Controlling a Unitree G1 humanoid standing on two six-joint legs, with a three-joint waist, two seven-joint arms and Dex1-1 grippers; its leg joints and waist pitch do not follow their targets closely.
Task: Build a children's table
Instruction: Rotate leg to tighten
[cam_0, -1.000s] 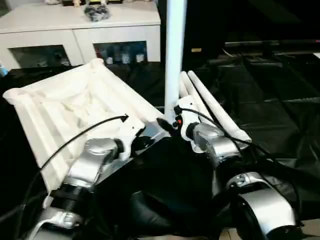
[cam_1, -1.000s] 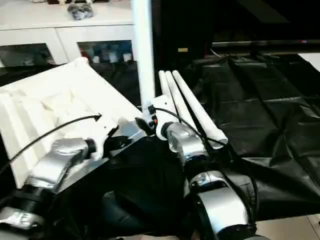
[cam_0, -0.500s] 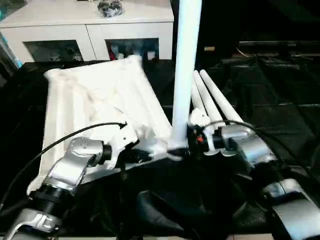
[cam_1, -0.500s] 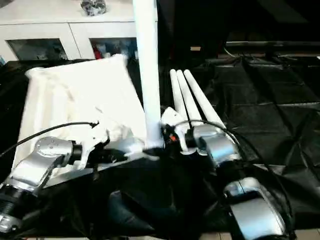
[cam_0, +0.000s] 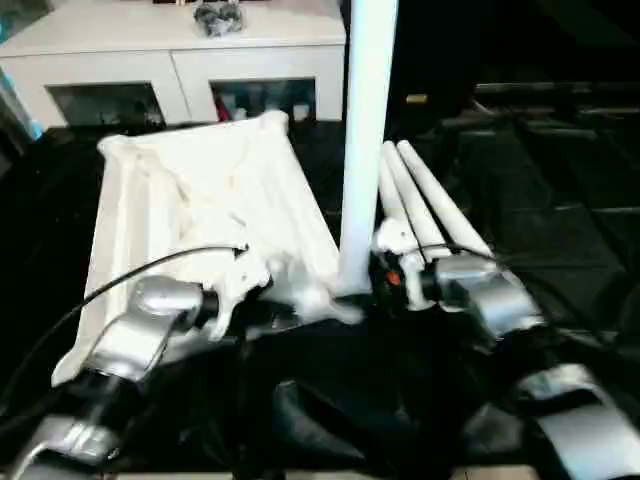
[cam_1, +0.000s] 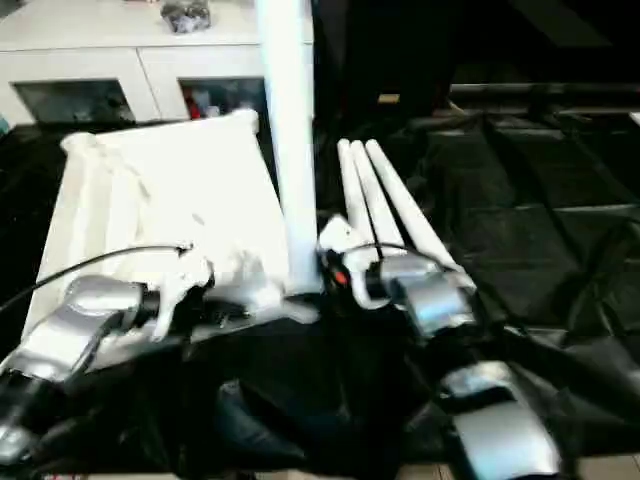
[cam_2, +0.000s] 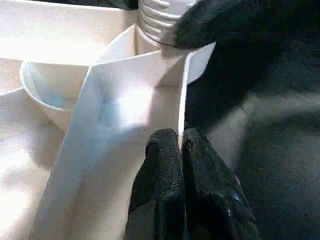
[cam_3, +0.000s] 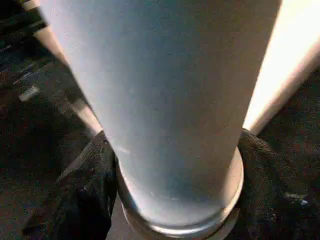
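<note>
Gripping the base of an upright white tapered tubular leg (cam_0: 366, 140), the right gripper (cam_0: 375, 283) has one black finger (cam_3: 82, 200) on each side of the tube, just above the leg's collar. The leg stands in the near right corner socket (cam_0: 335, 300) of the white plastic rectangular table top (cam_0: 190, 215), which lies ribbed underside up on the black-draped work table (cam_0: 560, 220). The left gripper (cam_2: 181, 150) is closed, its two black fingers (cam_2: 157, 190) pressed together and pinching a thin white wall of the top's rim beside that same socket; the threaded end of the leg shows just beyond. Three more white tapered legs (cam_0: 425, 205) lie side by side on the black cloth, just right of the standing leg and behind the right wrist. A white glass-door cabinet (cam_0: 180, 70) stands beyond the table.
</note>
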